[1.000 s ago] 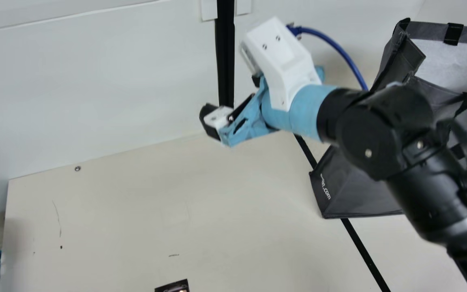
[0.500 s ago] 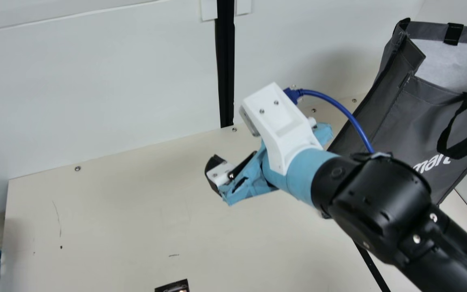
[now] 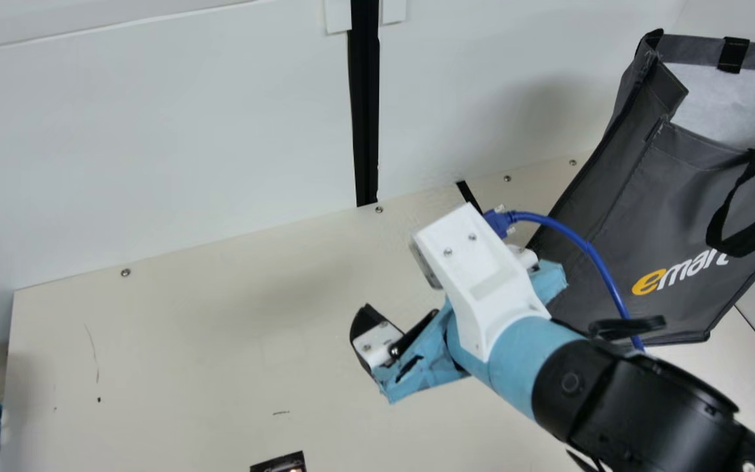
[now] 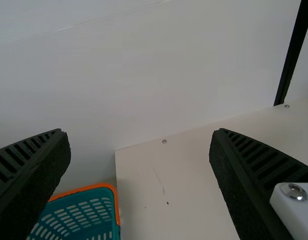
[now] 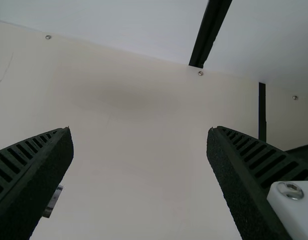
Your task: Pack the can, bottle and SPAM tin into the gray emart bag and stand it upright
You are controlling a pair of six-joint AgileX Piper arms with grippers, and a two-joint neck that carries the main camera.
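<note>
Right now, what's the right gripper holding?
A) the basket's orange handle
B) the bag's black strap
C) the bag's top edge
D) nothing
D: the right gripper has its fingers spread wide apart, with bare table seen through the gap.

The bag (image 3: 639, 216) is gray with yellow and white lettering (image 3: 679, 271), the latticed basket (image 4: 79, 212) teal with orange trim (image 4: 115, 200).

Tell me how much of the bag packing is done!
The gray emart bag already looks upright, its mouth open at the top. Nothing is in hand: the left gripper and right gripper are open and empty. The bag's bottom inside is hidden, so I can't tell whether any packing is left.
</note>
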